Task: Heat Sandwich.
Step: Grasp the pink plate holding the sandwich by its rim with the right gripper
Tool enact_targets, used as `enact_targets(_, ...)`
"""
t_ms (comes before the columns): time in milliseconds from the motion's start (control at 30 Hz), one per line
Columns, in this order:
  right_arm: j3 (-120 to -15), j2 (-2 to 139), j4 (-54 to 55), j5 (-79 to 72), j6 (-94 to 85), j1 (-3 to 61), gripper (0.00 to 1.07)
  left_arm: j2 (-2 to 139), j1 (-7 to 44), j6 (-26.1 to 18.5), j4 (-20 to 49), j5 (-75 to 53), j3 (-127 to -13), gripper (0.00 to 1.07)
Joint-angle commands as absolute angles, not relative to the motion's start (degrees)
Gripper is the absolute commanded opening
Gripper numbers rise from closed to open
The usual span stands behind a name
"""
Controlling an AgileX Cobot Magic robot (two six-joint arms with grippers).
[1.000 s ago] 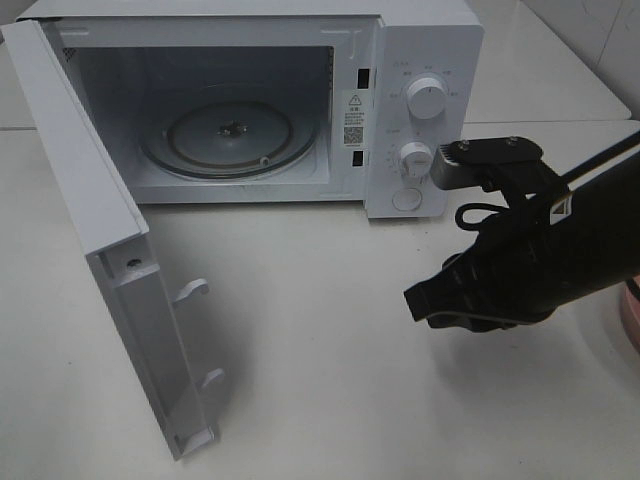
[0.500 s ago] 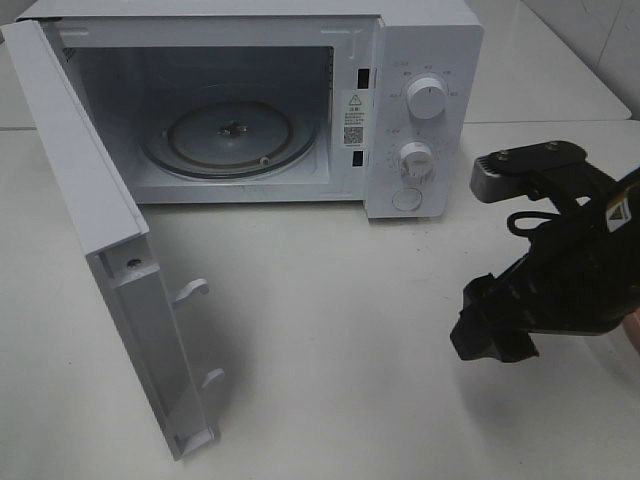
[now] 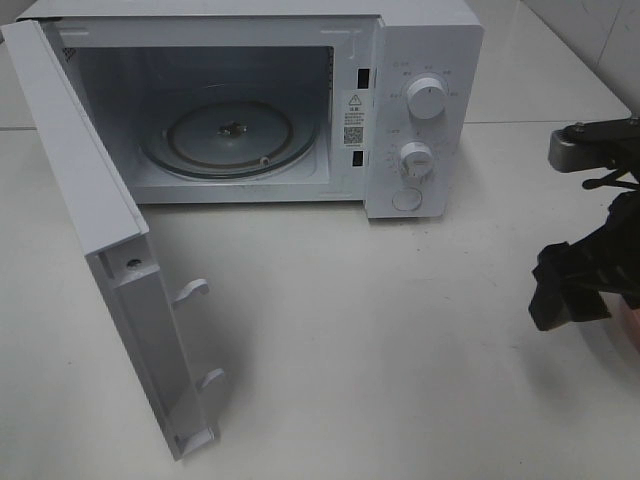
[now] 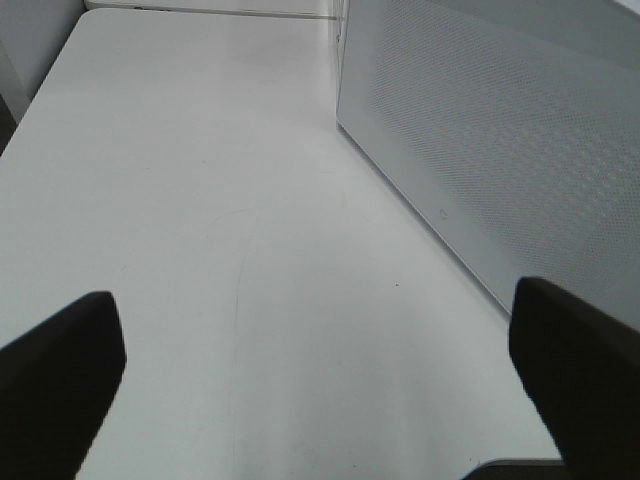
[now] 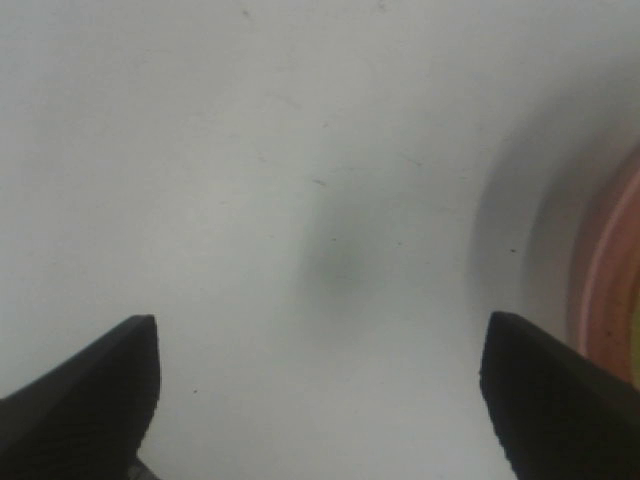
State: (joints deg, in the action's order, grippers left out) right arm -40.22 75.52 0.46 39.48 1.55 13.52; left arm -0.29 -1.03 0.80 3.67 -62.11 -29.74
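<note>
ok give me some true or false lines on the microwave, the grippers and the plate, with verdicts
1. The microwave has its door open. True.
2. Food lies on the turntable. False: nothing lies on it.
3. The right gripper is open with nothing between its fingers. True.
4. The left gripper is shut on the door. False: it is open and holds nothing.
5. The plate is inside the microwave. False: its pink rim shows on the table, beside the right gripper.
</note>
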Motion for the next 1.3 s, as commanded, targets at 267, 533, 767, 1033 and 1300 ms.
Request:
enact_targets(267, -40.5, 75.3, -6.7, 39.7, 4.9, 7.2, 0.83, -1.6, -1.1, 1.1, 3.6, -61.2, -29.6, 1.00)
enact_targets(533, -40.5, 79.9, -6.9, 38.0, 4.2, 2.2, 0.82, -1.6, -1.1, 1.1, 3.6, -61.2, -29.6, 1.00)
enact_targets(767, -40.5, 85.9, -7.1, 33.9, 4.4, -0.3, 0.81, -1.6, -1.1, 1.1, 3.6, -61.2, -29.6, 1.00)
enact_targets(1033, -41.3, 92.6, -9.8, 30.3, 6.1, -0.7, 0.81, -1.6, -1.1, 1.1, 3.6, -61.2, -29.6, 1.00)
enact_targets(1300, -43.0, 98.8, -12.1, 29.4, 8.2, -0.7, 0.80, -1.6, -1.1, 1.1, 3.6, -61.2, -29.6, 1.00)
